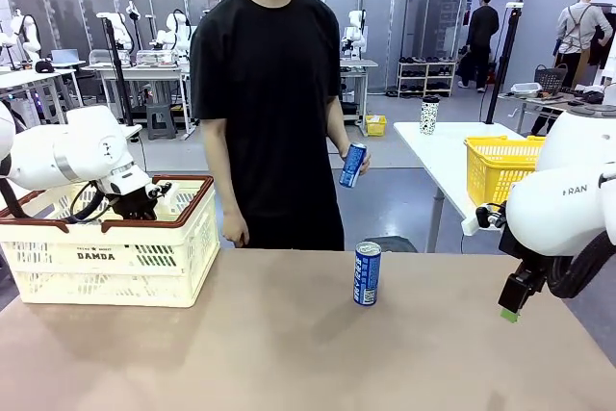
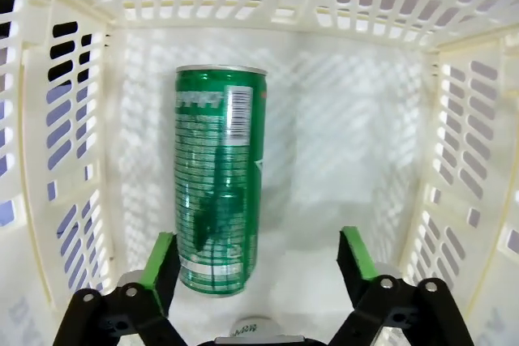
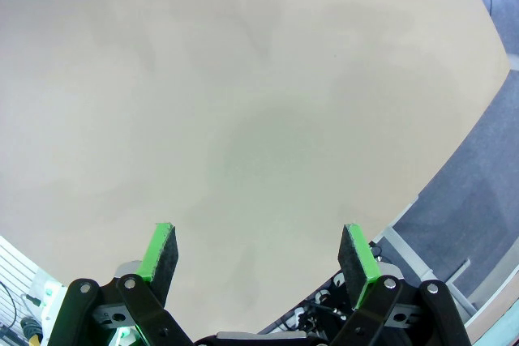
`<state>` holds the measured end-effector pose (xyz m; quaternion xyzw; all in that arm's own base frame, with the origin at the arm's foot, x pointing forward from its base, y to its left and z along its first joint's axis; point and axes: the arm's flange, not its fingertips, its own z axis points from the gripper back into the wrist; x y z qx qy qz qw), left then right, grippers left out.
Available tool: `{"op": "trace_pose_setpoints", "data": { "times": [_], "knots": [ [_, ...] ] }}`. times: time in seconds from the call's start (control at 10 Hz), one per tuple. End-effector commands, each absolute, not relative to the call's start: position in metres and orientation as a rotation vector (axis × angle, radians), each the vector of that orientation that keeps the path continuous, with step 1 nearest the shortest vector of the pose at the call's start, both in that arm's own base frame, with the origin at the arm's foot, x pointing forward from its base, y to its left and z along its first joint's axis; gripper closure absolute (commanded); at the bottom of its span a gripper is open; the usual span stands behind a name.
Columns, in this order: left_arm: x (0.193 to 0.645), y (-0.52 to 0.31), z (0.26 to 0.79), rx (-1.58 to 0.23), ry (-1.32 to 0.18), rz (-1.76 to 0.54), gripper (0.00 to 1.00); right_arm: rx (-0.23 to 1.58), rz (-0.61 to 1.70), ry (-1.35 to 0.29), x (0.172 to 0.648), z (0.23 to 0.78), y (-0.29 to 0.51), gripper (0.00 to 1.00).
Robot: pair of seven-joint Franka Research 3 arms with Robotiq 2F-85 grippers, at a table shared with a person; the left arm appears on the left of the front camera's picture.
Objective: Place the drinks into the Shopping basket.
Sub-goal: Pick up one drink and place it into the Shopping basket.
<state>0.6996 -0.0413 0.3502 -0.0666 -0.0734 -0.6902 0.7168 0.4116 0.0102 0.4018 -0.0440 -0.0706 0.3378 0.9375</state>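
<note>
A green drink can (image 2: pixel 219 200) lies on the floor of the cream lattice Shopping basket (image 1: pixel 106 271), which stands at the table's left. My left gripper (image 2: pixel 258 257) hangs open inside the basket just above the can. Its left pad (image 2: pixel 158 258) is beside the can's lower end and the jaws are spread wider than the can. A blue can (image 1: pixel 367 273) stands upright mid-table. The person across the table holds another blue can (image 1: pixel 353 165) in one hand. My right gripper (image 3: pixel 258 253) is open over bare tabletop near the table's right edge (image 1: pixel 511 297).
The left arm (image 1: pixel 87 156) reaches over the basket's reddish-brown rim. A bright yellow basket (image 1: pixel 500 168) sits on a separate white table at the back right. The tan tabletop (image 1: pixel 289 353) stretches between the basket and the right gripper.
</note>
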Motion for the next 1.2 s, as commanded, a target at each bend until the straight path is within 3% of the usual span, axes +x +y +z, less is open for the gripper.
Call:
{"op": "trace_pose_setpoints", "data": {
  "times": [0.0, 0.1, 0.8, 1.1],
  "knots": [
    [0.697, -0.039, 0.358, -0.130, -0.218, -1.502, 0.00, -0.087, 0.685, -0.145, 0.411, 0.401, 0.011, 0.00],
    [0.700, -0.041, 0.350, -0.147, -0.163, -1.527, 0.00, -0.087, 0.685, -0.145, 0.411, 0.401, 0.011, 0.00],
    [0.700, -0.041, 0.351, -0.143, -0.171, -1.527, 0.02, -0.087, 0.685, -0.145, 0.411, 0.401, 0.011, 0.00],
    [0.681, -0.048, 0.401, -0.080, -0.220, -1.525, 0.00, -0.087, 0.685, -0.145, 0.411, 0.401, 0.011, 0.00]
  ]
}}
